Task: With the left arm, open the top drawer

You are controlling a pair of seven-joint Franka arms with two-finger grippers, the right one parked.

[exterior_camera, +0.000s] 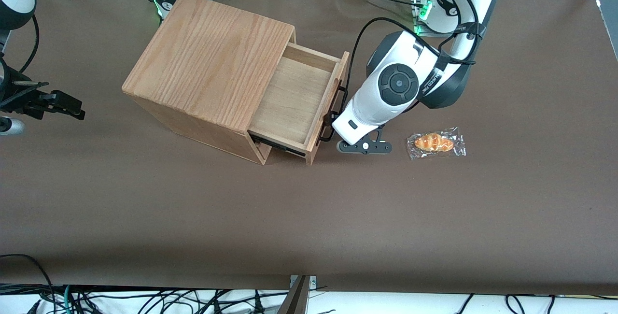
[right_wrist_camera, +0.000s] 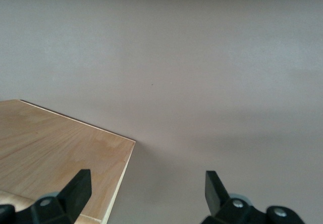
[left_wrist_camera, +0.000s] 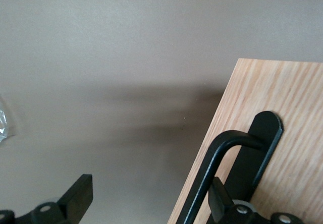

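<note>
I see the top drawer [exterior_camera: 294,106] pulled far out of the wooden cabinet [exterior_camera: 212,67], near the desk's [exterior_camera: 309,217] back edge. My left arm's [exterior_camera: 400,82] claw [left_wrist_camera: 151,199] is spread wide, one finger [left_wrist_camera: 222,206] against the black handle [left_wrist_camera: 222,158]. A wrapped bun [exterior_camera: 435,143] lies nearby.

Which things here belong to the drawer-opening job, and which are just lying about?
Job: top drawer, pulled out of the cabinet; its black handle; the gripper at that handle, open.
Lying about: wrapped pastry on the table.
</note>
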